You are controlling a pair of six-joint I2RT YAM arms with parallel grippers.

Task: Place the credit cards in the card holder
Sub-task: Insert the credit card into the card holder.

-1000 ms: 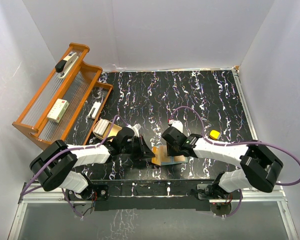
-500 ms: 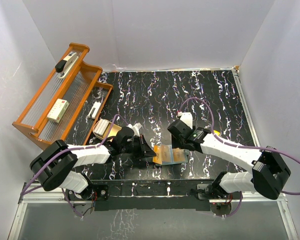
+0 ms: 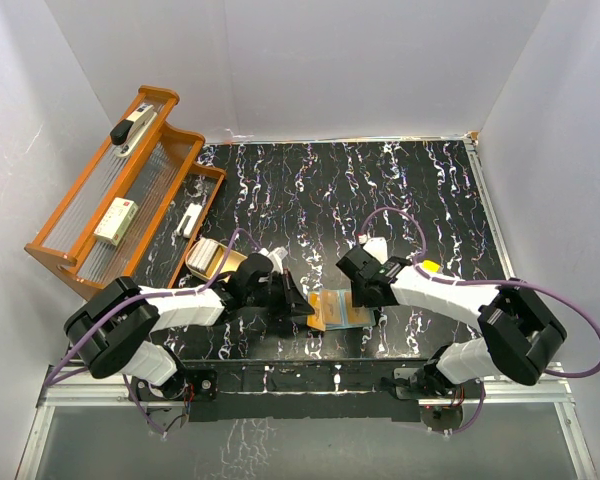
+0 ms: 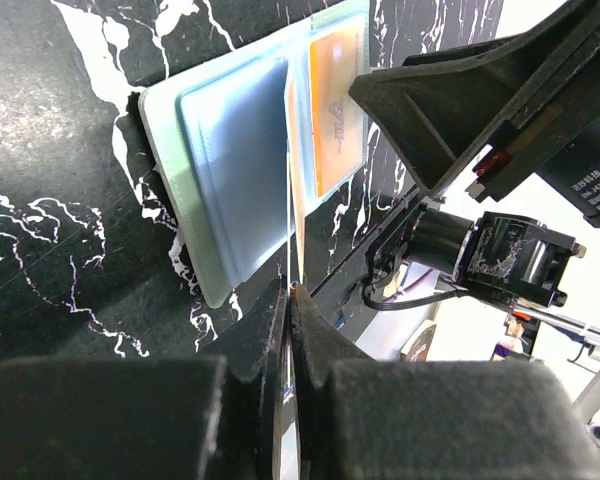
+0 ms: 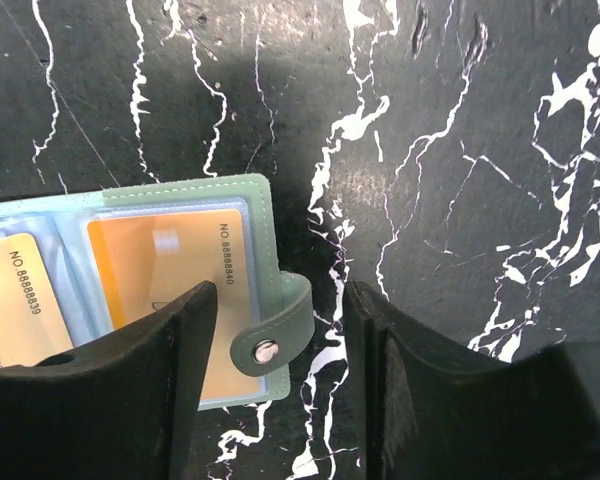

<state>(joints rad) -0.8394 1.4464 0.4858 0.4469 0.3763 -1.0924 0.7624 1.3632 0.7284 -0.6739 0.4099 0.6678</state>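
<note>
Now the card holder (image 3: 342, 308) lies open at 6 o'clock on the table (image 3: 380, 200), 2 orange cards (image 5: 180, 260) slotted. The left gripper (image 4: 288, 290) is clenched on an orange card. The right gripper (image 5: 280, 290) is released astride the snap tab (image 5: 272, 335), which might snag and drag.

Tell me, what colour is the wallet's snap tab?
Dark green snap tab with a silver stud, clearest in the right wrist view.

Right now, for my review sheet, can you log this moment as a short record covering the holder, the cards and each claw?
left claw: shut on an orange card, seen edge-on
right claw: open, jaws either side of the snap tab
card holder: lying open between both claws
orange cards: two showing in its sleeves
right claw contact: cannot tell
</note>
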